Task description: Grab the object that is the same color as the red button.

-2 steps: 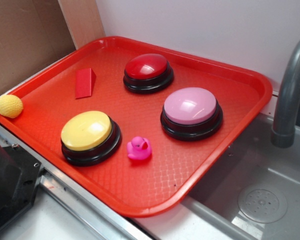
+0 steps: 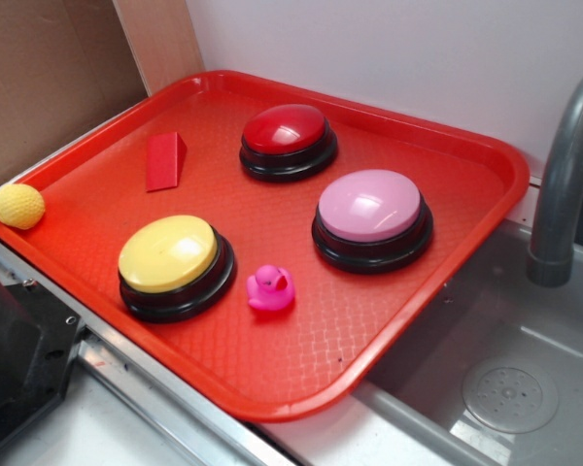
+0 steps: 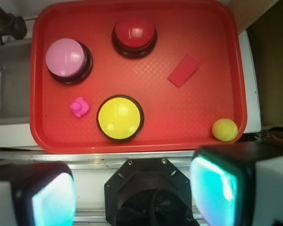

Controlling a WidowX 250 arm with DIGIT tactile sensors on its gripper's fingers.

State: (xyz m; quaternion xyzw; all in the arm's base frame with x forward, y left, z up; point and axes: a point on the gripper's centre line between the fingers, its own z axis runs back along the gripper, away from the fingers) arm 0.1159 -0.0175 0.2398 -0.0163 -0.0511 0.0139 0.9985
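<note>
The gripper, fingers spread wide with nothing between them, hangs high above the near edge of a red tray. The small red wedge block lies flat at the tray's back left, left of the red button, well apart from the fingers.

No legible text or labels anywhere.

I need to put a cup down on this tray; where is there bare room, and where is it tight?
The tray is barest at its near corner, below the pink button and right of the duck. A smaller patch lies between the red wedge, the red button and the yellow button. It is tight around the duck.
</note>
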